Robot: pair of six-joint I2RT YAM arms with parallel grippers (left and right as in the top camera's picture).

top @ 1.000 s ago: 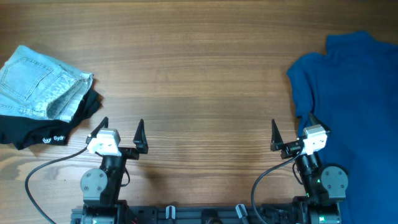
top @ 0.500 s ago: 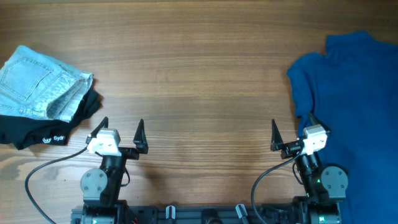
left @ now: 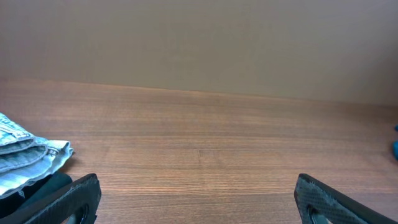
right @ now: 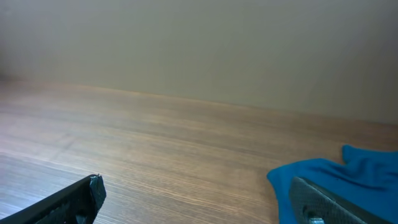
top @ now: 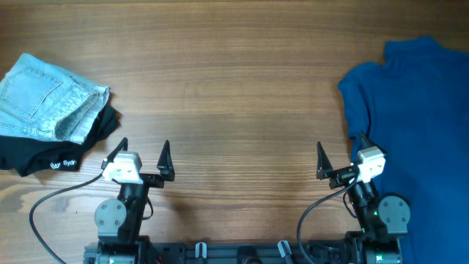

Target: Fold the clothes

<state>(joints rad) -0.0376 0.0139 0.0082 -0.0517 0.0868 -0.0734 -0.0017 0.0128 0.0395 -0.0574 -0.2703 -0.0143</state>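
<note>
A blue shirt point(top: 414, 110) lies crumpled and unfolded at the table's right side; its edge shows in the right wrist view point(right: 323, 177). Folded light-blue jeans point(top: 47, 106) rest on a folded black garment point(top: 51, 155) at the far left; the jeans also show in the left wrist view point(left: 25, 158). My left gripper point(top: 143, 155) is open and empty near the front edge, right of the stack. My right gripper point(top: 341, 155) is open and empty, its right finger by the blue shirt's left edge.
The wooden table point(top: 234, 88) stretches between the folded stack and the blue shirt. Both arm bases stand at the front edge, with a black cable point(top: 51, 202) running from the left one.
My right gripper has shifted very slightly to the left. Nothing else has moved.
</note>
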